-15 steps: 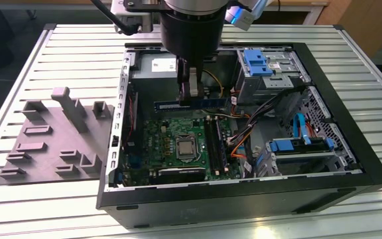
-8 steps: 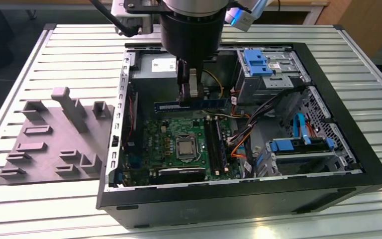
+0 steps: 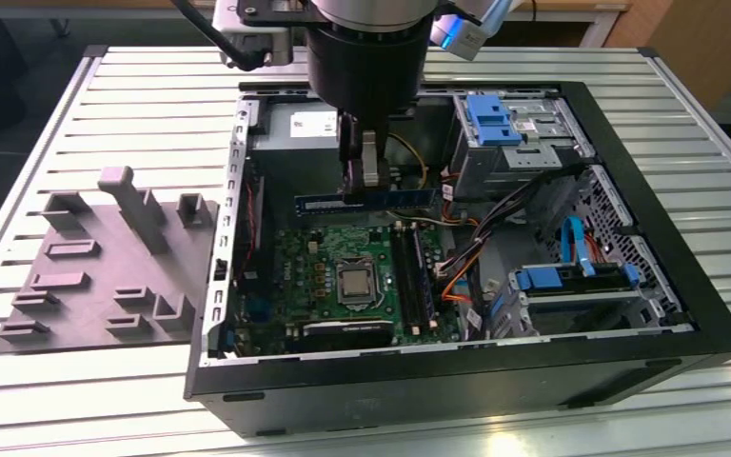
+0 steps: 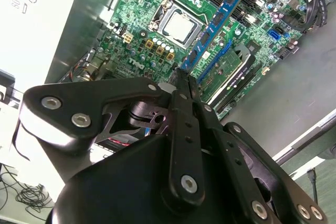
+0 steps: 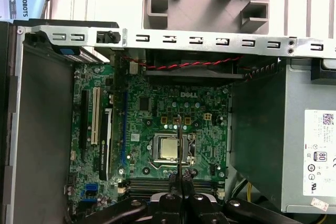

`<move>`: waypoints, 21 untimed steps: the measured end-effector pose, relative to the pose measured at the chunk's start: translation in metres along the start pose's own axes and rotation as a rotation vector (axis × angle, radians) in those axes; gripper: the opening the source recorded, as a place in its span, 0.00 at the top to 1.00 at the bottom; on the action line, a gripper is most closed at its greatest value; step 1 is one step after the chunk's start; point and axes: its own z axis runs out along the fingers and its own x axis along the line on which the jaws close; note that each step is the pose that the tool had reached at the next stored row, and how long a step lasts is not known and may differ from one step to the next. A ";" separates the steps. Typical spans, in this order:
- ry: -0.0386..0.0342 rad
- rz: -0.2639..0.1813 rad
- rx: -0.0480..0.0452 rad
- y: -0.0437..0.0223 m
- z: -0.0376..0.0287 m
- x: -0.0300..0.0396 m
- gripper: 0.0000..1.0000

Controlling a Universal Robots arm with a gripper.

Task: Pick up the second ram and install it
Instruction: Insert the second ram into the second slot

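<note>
blue second ram [image 3: 404, 199] pinched by the gripper [image 3: 365, 187] above the green motherboard [image 3: 321, 262].

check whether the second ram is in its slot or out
Out: the gripper holds the second ram above the motherboard, clear of the memory slots.

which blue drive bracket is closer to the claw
The blue bracket atop the drive cage beside the arm; the lower bracket lies farther, toward the exterior view's right.
</note>
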 end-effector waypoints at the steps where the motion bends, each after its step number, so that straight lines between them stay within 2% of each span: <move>1: 0.0000 0.000 0.0000 0.0000 0.0000 0.0000 0.88; 5: -0.0003 0.009 0.0003 0.0000 0.0001 0.0000 0.88; 9: -0.0013 0.040 0.0008 0.0000 0.0001 0.0000 0.88; 21: -0.0058 0.196 0.0041 0.0000 0.0006 0.0000 0.88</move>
